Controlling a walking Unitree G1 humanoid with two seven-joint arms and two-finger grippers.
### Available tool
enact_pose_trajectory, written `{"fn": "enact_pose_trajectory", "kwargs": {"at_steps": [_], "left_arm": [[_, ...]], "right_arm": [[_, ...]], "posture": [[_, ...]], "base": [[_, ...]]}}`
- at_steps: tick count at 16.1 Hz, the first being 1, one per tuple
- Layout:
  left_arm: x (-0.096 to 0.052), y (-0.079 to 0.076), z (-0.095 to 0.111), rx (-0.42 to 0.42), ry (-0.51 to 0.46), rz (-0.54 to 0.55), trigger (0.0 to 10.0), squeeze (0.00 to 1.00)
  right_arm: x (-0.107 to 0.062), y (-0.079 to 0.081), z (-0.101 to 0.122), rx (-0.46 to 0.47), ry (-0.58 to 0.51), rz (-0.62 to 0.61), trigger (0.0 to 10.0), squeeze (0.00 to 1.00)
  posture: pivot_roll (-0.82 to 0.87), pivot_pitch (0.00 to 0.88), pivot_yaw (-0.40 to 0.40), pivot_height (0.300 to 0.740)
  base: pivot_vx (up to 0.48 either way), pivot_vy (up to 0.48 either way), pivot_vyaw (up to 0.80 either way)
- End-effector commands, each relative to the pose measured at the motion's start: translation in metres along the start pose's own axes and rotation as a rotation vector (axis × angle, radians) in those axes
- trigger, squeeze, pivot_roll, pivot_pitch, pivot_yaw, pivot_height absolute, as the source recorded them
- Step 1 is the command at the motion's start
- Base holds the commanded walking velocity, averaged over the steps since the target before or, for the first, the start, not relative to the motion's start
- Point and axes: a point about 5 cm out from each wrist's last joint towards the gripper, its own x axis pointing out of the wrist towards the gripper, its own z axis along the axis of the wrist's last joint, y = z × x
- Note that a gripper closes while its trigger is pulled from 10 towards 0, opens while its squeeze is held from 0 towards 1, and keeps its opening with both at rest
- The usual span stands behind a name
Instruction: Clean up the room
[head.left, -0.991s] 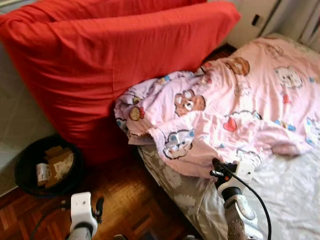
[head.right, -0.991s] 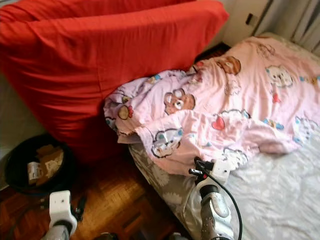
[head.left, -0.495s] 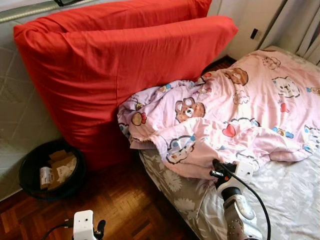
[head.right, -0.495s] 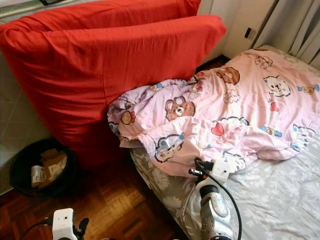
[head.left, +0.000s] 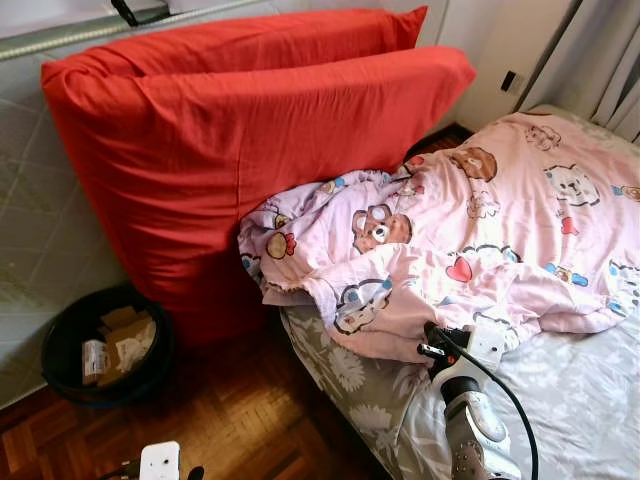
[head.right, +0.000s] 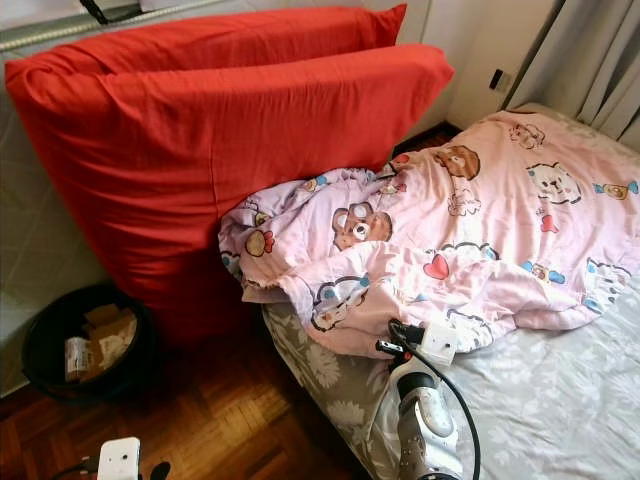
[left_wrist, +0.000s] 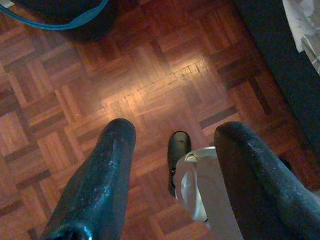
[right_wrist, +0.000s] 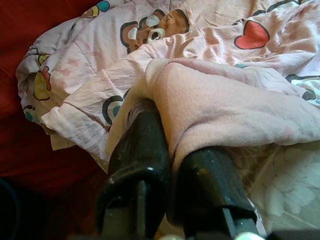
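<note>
A pink cartoon-print blanket (head.left: 480, 230) lies rumpled across the bed, its near edge folded over by the mattress corner. My right gripper (head.left: 430, 345) is at that near edge. The right wrist view shows this gripper (right_wrist: 167, 130) shut on a fold of the pink blanket (right_wrist: 225, 105). My left gripper (left_wrist: 175, 131) hangs open low over the parquet floor (left_wrist: 150, 75), with nothing between its fingers. Its wrist (head.left: 160, 462) shows at the bottom edge of the left eye view.
The bed has a grey floral sheet (head.left: 560, 390). Two big red cushions (head.left: 250, 130) lean against the wall left of it. A black bin (head.left: 100, 345) with cardboard scraps stands on the floor (head.left: 240, 420) below them. Curtains (head.left: 610, 70) hang at the far right.
My left arm has dropped lower, toward the bottom edge of the view. The camera has tilted up a little. The right gripper keeps its hold on the blanket edge.
</note>
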Motion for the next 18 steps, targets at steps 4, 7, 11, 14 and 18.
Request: {"fn": "enact_pose_trajectory", "kwargs": {"at_steps": [4, 7, 11, 14, 18], "left_arm": [[-0.003, 0.002, -0.012, 0.016, 0.061, -0.005, 10.0, 0.00], [-0.004, 0.003, -0.015, 0.020, 0.078, -0.003, 10.0, 0.00], [-0.007, 0.008, -0.020, 0.027, 0.101, 0.004, 10.0, 0.00], [-0.009, 0.009, -0.026, 0.033, 0.120, 0.002, 10.0, 0.00], [-0.012, 0.010, -0.031, 0.044, 0.149, -0.005, 10.0, 0.00]], "right_arm": [[-0.001, -0.002, -0.002, -0.001, 0.001, -0.023, 10.0, 0.00], [0.000, -0.005, 0.001, -0.012, -0.021, -0.059, 10.0, 0.00], [0.001, -0.006, 0.009, -0.029, -0.069, -0.069, 10.0, 0.00], [0.001, -0.003, 0.009, -0.036, -0.080, -0.064, 10.0, 0.00], [0.001, -0.002, 0.011, -0.048, -0.100, -0.069, 10.0, 0.00]], "posture": [[0.06, 0.126, -0.053, 0.740], [0.06, 0.137, -0.050, 0.740], [0.06, 0.156, -0.051, 0.740], [0.06, 0.165, -0.049, 0.740], [0.06, 0.171, -0.048, 0.740]], "base": [[0.000, 0.000, 0.00], [0.000, 0.000, 0.00], [0.000, 0.000, 0.00], [0.000, 0.000, 0.00], [0.000, 0.000, 0.00]]}}
